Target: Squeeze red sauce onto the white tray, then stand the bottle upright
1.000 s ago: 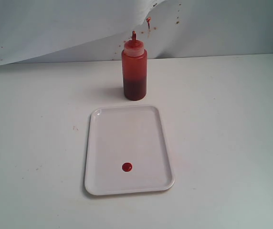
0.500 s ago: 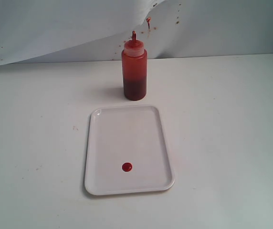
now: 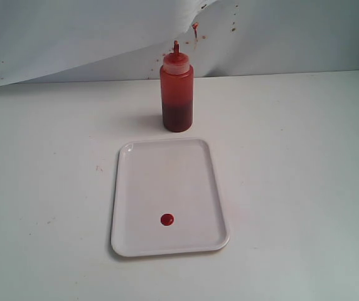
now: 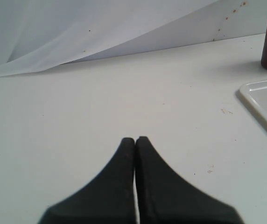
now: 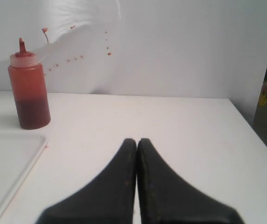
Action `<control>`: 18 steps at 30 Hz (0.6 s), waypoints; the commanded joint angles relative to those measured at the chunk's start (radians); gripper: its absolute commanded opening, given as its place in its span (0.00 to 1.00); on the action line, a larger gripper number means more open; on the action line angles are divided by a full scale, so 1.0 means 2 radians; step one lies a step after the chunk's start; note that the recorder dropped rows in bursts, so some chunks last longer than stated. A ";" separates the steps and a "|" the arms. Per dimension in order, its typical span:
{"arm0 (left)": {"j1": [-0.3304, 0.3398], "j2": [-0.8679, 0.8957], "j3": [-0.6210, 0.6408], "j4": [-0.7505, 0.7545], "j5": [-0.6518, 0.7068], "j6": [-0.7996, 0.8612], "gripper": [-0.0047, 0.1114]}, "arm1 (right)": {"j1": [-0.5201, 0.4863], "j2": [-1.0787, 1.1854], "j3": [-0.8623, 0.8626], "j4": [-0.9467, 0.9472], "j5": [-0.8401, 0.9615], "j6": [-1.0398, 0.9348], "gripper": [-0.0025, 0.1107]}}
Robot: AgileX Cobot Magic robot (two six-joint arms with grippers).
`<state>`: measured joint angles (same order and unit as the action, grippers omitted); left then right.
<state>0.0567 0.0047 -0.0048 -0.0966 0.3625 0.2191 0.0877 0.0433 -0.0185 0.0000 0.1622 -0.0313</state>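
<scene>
Left gripper [image 4: 135,138] jaws pressed together, holding nothing | right gripper [image 5: 137,140] likewise closed, empty | bottle [image 3: 177,94] upright on table [image 3: 292,157], just beyond white tray [image 3: 167,175] | round red sauce blob [image 3: 167,219] on tray's near half

I find no writing, label, brand, number or sign that I can read, neither on the bottle [image 3: 177,94], nor on the white tray [image 3: 167,172], nor on the bench [image 3: 292,157] or the backdrop sheet [image 3: 73,37].
</scene>
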 commanded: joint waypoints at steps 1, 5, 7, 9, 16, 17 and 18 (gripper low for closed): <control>0.002 -0.002 0.002 -0.002 -0.006 -0.001 0.04 | -0.003 -0.013 0.009 0.018 0.015 -0.006 0.02; 0.002 -0.002 0.002 -0.002 -0.006 -0.001 0.04 | -0.003 -0.014 0.009 0.022 0.030 -0.007 0.02; 0.002 -0.002 0.002 -0.002 -0.006 -0.001 0.04 | -0.003 -0.014 0.009 0.022 0.036 -0.007 0.02; 0.002 -0.002 0.002 -0.002 -0.006 -0.001 0.04 | -0.003 -0.014 0.009 0.022 0.046 -0.007 0.02; 0.002 -0.002 0.002 -0.002 -0.006 -0.001 0.04 | -0.003 -0.014 0.009 0.023 0.081 -0.006 0.02; 0.002 -0.002 0.002 -0.002 -0.006 -0.001 0.04 | -0.003 -0.014 0.009 0.023 0.081 -0.005 0.02; 0.002 -0.002 0.002 -0.002 -0.006 -0.001 0.04 | -0.003 -0.014 0.009 0.025 0.083 -0.005 0.02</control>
<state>0.0567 0.0047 -0.0048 -0.0966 0.3625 0.2191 0.0877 0.0233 -0.0035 0.0426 0.3209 -0.0334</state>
